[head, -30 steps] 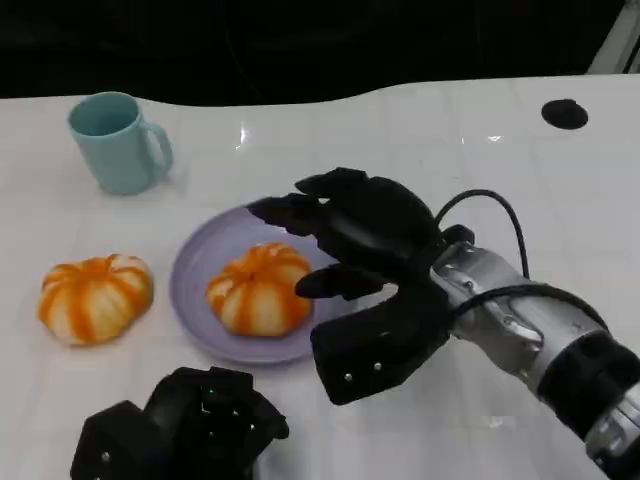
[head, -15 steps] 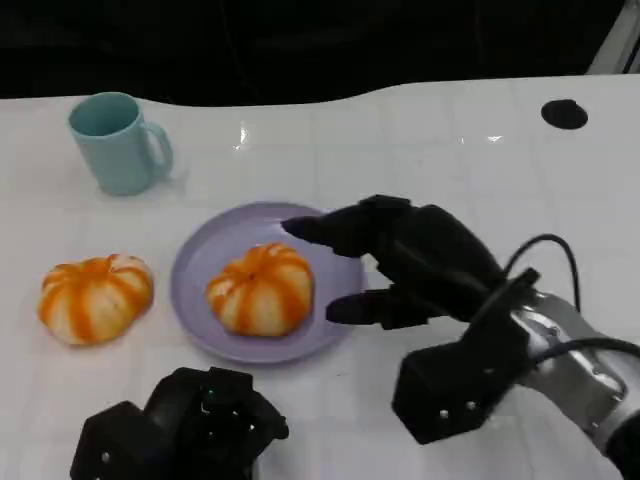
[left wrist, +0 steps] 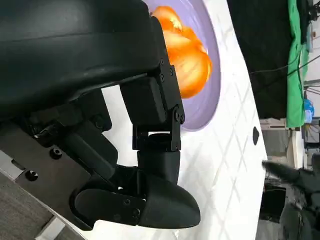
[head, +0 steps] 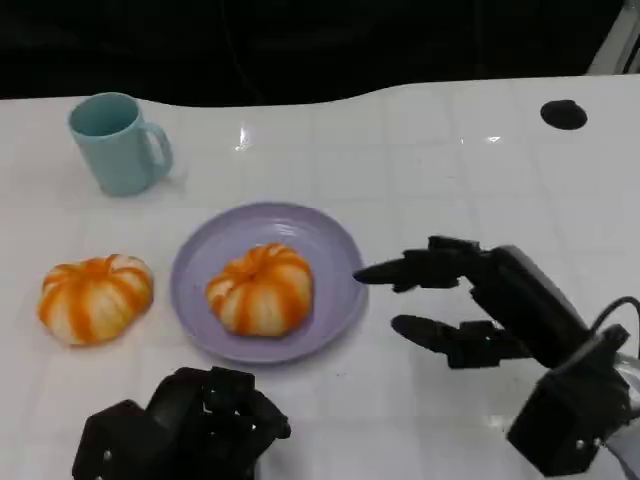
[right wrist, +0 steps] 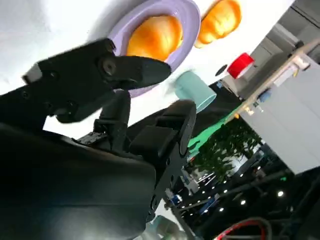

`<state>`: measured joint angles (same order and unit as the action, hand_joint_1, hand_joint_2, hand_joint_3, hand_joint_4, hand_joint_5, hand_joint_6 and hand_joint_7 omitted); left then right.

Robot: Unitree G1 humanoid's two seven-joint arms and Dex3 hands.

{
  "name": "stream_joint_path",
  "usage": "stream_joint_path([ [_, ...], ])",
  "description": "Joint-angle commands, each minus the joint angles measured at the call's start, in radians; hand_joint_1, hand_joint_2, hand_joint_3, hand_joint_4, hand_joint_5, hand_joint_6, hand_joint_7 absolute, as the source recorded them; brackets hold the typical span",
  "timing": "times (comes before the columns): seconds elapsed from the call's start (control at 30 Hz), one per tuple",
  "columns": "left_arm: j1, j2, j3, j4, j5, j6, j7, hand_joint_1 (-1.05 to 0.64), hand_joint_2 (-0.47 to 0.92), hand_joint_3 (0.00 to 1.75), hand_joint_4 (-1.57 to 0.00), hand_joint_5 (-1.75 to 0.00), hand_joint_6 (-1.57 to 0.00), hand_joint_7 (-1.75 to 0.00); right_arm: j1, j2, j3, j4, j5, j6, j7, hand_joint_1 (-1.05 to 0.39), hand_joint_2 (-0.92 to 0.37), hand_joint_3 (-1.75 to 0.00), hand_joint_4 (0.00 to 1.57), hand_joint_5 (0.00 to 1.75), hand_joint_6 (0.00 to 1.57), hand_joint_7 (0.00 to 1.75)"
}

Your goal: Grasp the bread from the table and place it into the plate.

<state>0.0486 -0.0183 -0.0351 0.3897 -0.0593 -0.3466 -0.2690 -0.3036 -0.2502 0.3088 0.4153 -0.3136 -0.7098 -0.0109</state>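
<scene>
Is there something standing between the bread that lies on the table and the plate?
Nothing visible. The bread on the table lies just beside the plate, with bare table between them. Another bread already sits in the plate's middle.

Right of the plate [head: 330,240] the worktop [head: 450,170] is bare, and there my right robot hand [head: 470,305] hovers with fingers spread. Left of the plate lies the bread [head: 95,297] on the table; behind it stands a mug [head: 115,142]; in front sits my left robot hand [head: 185,425].
</scene>
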Motion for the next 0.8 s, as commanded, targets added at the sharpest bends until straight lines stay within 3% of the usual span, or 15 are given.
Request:
stream_joint_path([
  [0.03,0.006,0.007,0.004,-0.006,-0.004,0.005,0.009,-1.05,0.57,0.59,-1.57,-1.19,-1.47,-0.63,0.063,-0.028,-0.054,-0.030,0.066,-0.029,0.041,-0.18,-0.45,-1.11,0.68,1.41,0.76,0.86],
  [0.17,0.003,0.007,0.004,-0.003,-0.003,0.001,0.009,-1.05,0.57,0.59,-1.57,-1.19,-1.47,-0.63,0.126,-0.034,-0.086,-0.057,0.124,-0.023,0.091,-0.13,-0.45,-1.19,0.70,1.66,0.73,1.18],
  [0.27,0.000,0.008,0.004,-0.001,-0.005,0.001,0.006,-1.05,0.57,0.59,-1.57,-1.19,-1.47,-0.62,0.174,-0.045,-0.103,-0.095,0.139,0.001,0.122,-0.18,-0.45,-1.21,0.75,1.74,0.69,1.36],
  [0.57,0.002,0.010,0.004,-0.007,-0.004,0.001,0.006,-1.05,0.58,0.58,-1.57,-1.18,-1.48,-0.62,0.317,-0.054,-0.147,-0.183,0.125,0.018,0.145,-0.19,-0.45,-1.23,0.74,1.75,0.64,1.48],
  [0.8,0.006,0.013,0.005,-0.017,-0.007,0.010,0.003,-1.05,0.58,0.58,-1.57,-1.17,-1.47,-0.62,0.372,-0.045,-0.156,-0.172,0.116,-0.003,0.142,-0.18,-0.48,-1.21,0.72,1.75,0.59,1.51],
])
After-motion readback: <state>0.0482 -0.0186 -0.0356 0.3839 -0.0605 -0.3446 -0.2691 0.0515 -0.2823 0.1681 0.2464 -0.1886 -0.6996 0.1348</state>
